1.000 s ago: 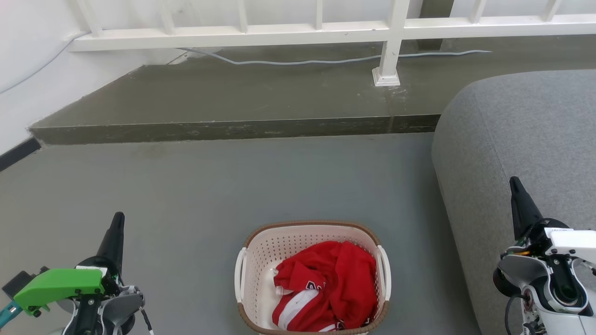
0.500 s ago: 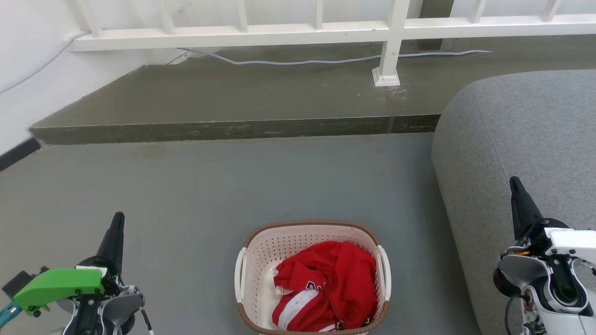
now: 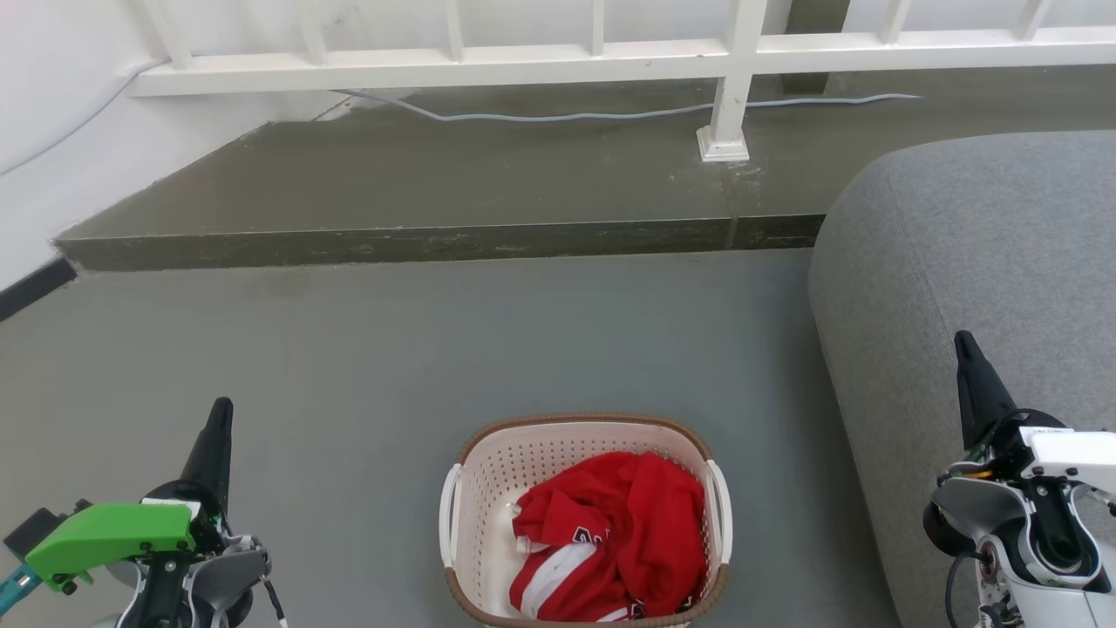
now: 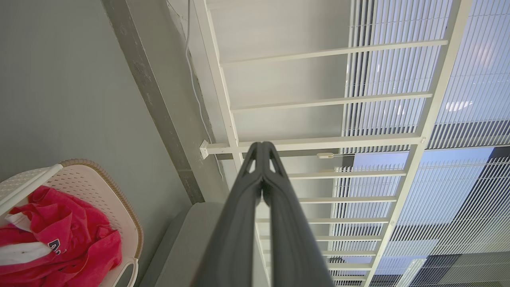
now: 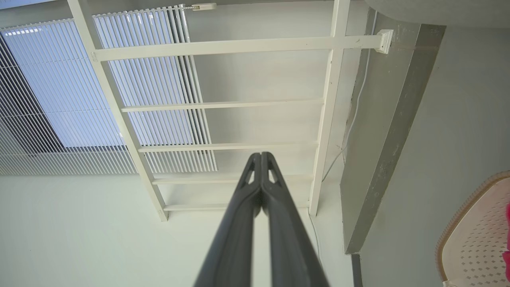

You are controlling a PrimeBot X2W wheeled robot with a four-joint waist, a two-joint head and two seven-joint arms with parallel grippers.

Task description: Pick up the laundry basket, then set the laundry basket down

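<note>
The laundry basket [image 3: 523, 453] stands on the grey floor at the bottom middle of the head view, cream-white and perforated with a brown rim and white side handles. A crumpled red garment [image 3: 619, 532] lies inside it. My left gripper [image 3: 218, 414] is shut, well to the left of the basket, holding nothing. My right gripper [image 3: 963, 344] is shut too, far to the right over the sofa. In the left wrist view the basket [image 4: 99, 187] shows at the lower left beside the shut left gripper [image 4: 263, 145]. The right wrist view catches the basket's rim [image 5: 466, 203] right of the shut right gripper [image 5: 261, 155].
A grey sofa [image 3: 985, 262] fills the right side, close to the basket. A raised concrete step [image 3: 436, 240] crosses the floor ahead, with a white railing [image 3: 523, 61] and a grey cable [image 3: 567, 113] on it. A white wall [image 3: 52, 157] stands at the left.
</note>
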